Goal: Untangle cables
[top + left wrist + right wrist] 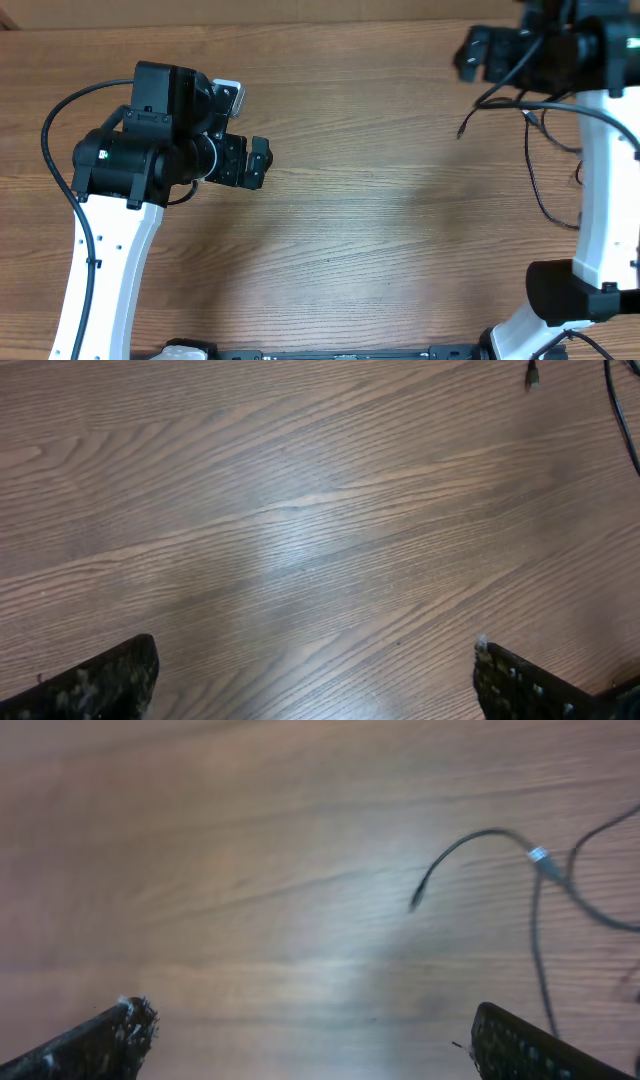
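Observation:
The cables [537, 170] are thin black cords spread loosely on the wood table at the right, partly under my right arm. One cord ends in a small plug [461, 131] that points toward the table's middle. In the right wrist view that plug end [415, 903] lies ahead of the fingers, and a silver plug [540, 857] sits among the crossing cords [541, 960]. My right gripper [466, 55] hovers open at the back right, above the cables, holding nothing [310, 1045]. My left gripper [262, 163] is open over bare wood at the left [315, 685], far from the cords [620, 410].
The table [380, 230] is brown wood grain. The white right arm base [590, 280] stands at the front right beside the cords. The left arm's own thick black cable [55, 150] loops at the far left.

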`<state>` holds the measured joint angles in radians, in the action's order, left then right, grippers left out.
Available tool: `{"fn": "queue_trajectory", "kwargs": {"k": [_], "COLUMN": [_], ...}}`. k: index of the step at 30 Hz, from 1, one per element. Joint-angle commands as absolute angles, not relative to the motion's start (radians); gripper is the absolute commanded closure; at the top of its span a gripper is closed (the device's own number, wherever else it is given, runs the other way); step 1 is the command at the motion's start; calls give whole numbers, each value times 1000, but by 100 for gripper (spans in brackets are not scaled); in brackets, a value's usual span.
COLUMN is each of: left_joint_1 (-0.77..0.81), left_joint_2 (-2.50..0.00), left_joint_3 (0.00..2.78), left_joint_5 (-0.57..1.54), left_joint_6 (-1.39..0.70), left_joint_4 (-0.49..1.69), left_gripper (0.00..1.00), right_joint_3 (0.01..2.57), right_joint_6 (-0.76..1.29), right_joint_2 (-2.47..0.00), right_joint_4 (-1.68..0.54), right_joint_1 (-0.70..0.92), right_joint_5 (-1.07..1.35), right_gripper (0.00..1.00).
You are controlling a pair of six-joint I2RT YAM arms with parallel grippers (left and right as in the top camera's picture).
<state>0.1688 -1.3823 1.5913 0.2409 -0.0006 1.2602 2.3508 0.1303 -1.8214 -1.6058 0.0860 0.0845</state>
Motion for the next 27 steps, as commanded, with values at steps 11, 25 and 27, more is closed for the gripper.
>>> {"fn": "queue_trajectory", "kwargs": {"k": [11,25,27], "left_joint_1": [171,171,171], "left_joint_2": [-1386,-1386,-1386], "left_joint_3": [1594,1594,1594], "left_joint_5": [233,233,233], "left_joint_6": [-10,-10,-10], "left_joint_4": [1259,1259,1259], "left_gripper": [0,0,0], "right_joint_3": [2362,2362,2362], "right_joint_6": [127,127,127], "right_joint_2": [-1818,-1818,-1818], "right_joint_4": [-1644,-1645,-1645], "right_joint_1": [150,150,150], "right_joint_5": [159,159,159], "right_gripper": [0,0,0]}}
